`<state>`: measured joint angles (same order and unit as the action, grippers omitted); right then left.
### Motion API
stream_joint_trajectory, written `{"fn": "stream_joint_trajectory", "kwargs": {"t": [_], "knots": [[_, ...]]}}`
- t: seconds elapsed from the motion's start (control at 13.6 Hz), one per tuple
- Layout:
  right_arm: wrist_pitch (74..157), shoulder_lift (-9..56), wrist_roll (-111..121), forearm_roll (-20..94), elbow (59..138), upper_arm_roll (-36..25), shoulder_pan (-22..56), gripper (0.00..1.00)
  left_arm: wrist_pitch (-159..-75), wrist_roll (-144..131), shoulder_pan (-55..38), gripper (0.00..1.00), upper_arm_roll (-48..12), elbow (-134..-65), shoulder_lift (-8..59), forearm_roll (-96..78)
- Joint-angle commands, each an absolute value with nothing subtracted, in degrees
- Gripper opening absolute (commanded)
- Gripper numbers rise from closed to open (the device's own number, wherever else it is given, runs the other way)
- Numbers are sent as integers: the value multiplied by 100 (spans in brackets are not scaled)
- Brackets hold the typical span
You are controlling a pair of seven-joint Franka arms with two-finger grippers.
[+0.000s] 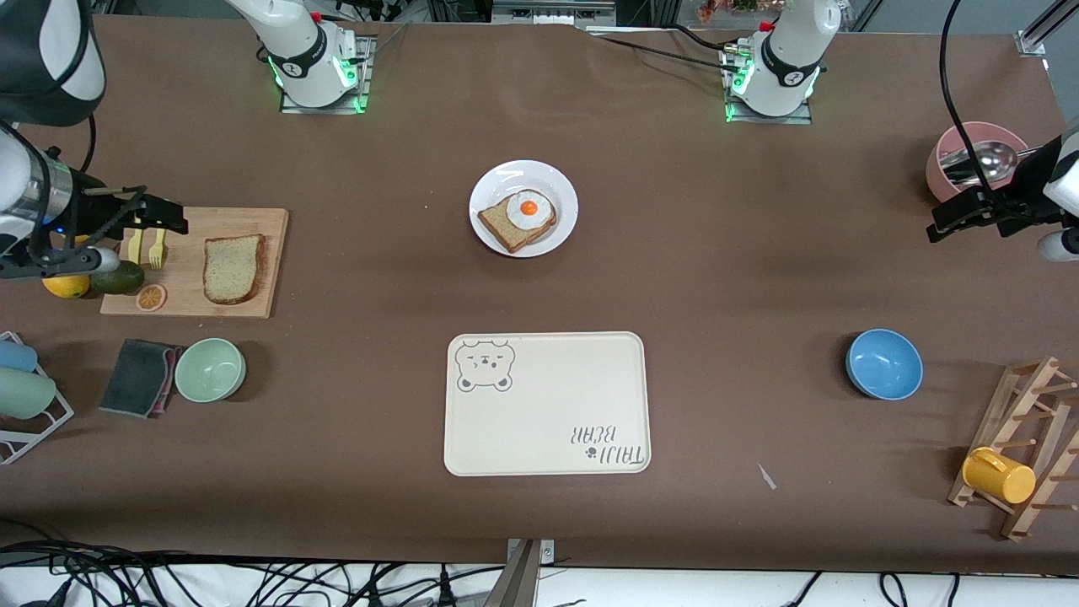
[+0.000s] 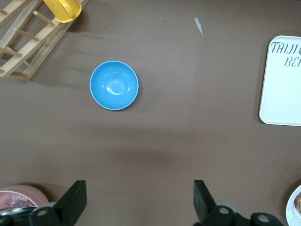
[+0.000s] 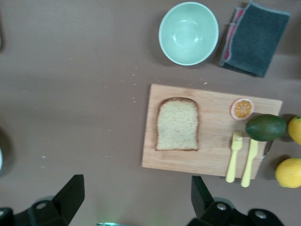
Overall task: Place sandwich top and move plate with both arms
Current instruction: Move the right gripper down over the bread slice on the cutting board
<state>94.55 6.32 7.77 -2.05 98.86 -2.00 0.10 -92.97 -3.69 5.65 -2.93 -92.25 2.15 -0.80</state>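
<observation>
Bearing egg toast (image 1: 517, 221), plate (image 1: 557, 190) sits mid-table.

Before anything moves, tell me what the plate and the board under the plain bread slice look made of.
The plate: probably glazed ceramic or hard plastic; white, with glossy highlights on its rim. The board: looks like light unfinished wood, matte, with faint grain lines. The sandwich top lies flat on it.

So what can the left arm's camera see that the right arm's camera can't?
Only the left wrist view shows the round blue bowl, the wooden rack with a yellow cup, and a corner of the cream bear-print tray. Only the right wrist view shows the plain light brown bread slice on the wooden board, and the pale green bowl. Both show the brown table and an open claw.
</observation>
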Motion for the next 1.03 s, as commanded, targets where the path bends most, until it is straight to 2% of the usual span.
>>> {"fn": "stream_joint_trajectory", "kwargs": {"t": [0.0, 0.66, 0.81, 0.96], "knots": [[9982, 545, 730, -658, 10404, -158, 114, 100, -9132, -404, 554, 100, -272, -9070, 229, -220], [12522, 545, -947, -2230, 12680, 149, 404, 99, -9106, -554, 554, 100, -272, -9070, 237, -211], [12822, 754, -1326, -2696, 12937, 158, 404, 88, -9105, -554, 554, 100, -272, -9070, 246, -211], [13199, 922, -1380, -2768, 13086, 141, 396, 86, -9105, -554, 554, 100, -272, -9070, 246, -211]]}}
